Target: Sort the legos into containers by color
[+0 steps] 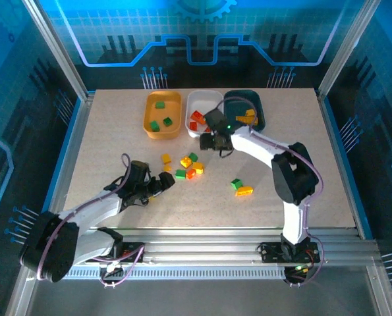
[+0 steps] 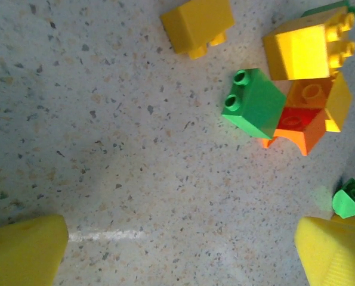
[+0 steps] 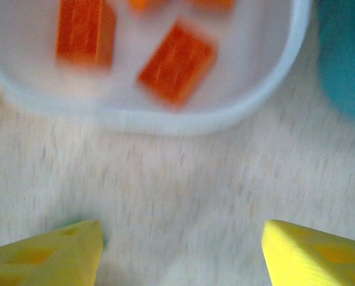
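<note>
Three containers stand in a row at the back: an orange-yellow tray (image 1: 147, 122) holding green legos (image 1: 160, 104), a white tray (image 1: 190, 105) with red-orange legos (image 1: 197, 116), and a dark teal tray (image 1: 260, 112) with yellow legos (image 1: 248, 113). Loose legos (image 1: 186, 164) lie mid-table. My left gripper (image 1: 166, 183) (image 2: 180, 253) is open over bare table, just short of a green lego (image 2: 255, 102), a red-orange one (image 2: 299, 122) and yellow ones (image 2: 305, 44). My right gripper (image 1: 212, 141) (image 3: 180, 256) is open and empty at the white tray's near rim (image 3: 183, 122); red-orange legos (image 3: 176, 62) lie inside.
A green lego (image 1: 236, 184) and a yellow one (image 1: 244, 191) lie apart to the right of the pile. A metal frame rail (image 1: 340, 158) borders the table's right side. The teal tray's edge (image 3: 344, 53) is beside the white one.
</note>
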Controlling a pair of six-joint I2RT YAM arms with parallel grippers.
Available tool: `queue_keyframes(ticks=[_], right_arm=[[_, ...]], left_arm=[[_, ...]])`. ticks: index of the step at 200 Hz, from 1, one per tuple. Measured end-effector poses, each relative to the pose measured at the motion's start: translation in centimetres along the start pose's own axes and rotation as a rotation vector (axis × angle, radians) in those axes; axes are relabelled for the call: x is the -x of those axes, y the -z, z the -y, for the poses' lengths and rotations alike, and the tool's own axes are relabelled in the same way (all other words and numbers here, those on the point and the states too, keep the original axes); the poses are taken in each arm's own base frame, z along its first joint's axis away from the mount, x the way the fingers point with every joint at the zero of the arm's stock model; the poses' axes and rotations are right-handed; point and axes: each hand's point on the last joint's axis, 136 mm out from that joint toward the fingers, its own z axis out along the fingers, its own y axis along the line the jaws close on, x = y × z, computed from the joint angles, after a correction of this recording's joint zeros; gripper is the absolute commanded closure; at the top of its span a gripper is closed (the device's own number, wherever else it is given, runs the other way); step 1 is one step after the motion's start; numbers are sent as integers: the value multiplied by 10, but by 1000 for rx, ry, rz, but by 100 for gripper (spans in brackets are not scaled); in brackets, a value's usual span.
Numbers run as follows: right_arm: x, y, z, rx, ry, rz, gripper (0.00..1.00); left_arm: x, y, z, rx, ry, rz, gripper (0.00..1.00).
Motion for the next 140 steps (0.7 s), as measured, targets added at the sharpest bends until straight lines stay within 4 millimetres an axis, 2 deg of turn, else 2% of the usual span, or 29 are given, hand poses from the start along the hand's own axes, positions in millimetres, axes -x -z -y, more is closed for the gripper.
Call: queue_keyframes(ticks=[19,39,71,96,119,140], right_arm=[[-34,3,-25,26,23,-29,24],[-53,-5,-32,29,5,-64,24],[-59,-27,-38,26,-34,-100,29],[-55,-28,-47,56,-46,-88,32],[-62,-31,-47,65,-51,-115,35],[-71,-35,-46,69,-54,-141,33]], left_arm=[[1,-3,-1,2,18,-6,1],[2,-4,-1,6,41,-8,1],[2,-2,0,1,45,-5,1],[1,3,0,-26,35,17,1],[-3,9,-3,-47,25,38,1],[-2,14,-2,-60,19,59,1]])
